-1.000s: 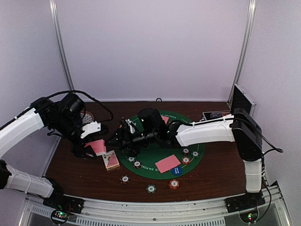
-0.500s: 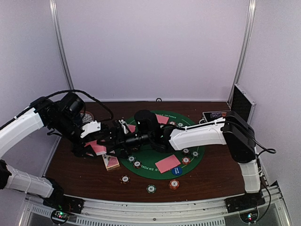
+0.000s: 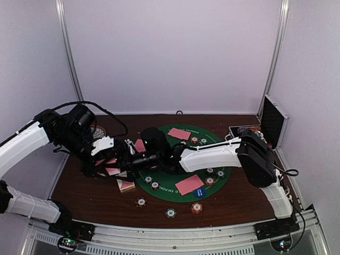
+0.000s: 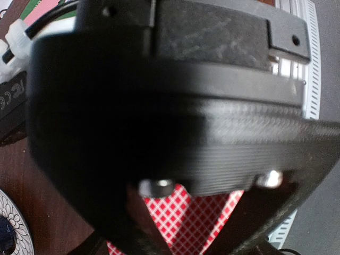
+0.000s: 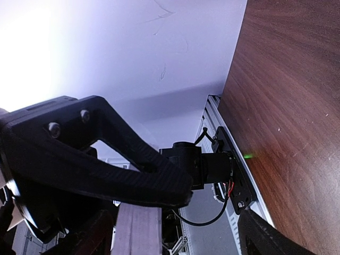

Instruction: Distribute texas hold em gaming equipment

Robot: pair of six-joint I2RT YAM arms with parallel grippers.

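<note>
My left pincer (image 3: 105, 162) was clamped on pink-backed cards (image 4: 191, 215) above the table's left side. My right pincer (image 3: 121, 159) sat against it, mostly open. Poker chips (image 3: 196, 207) lay near the green mat (image 3: 168, 179).

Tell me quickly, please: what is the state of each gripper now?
Left gripper: closed on a pink-backed playing card.
Right gripper: mostly open.
</note>
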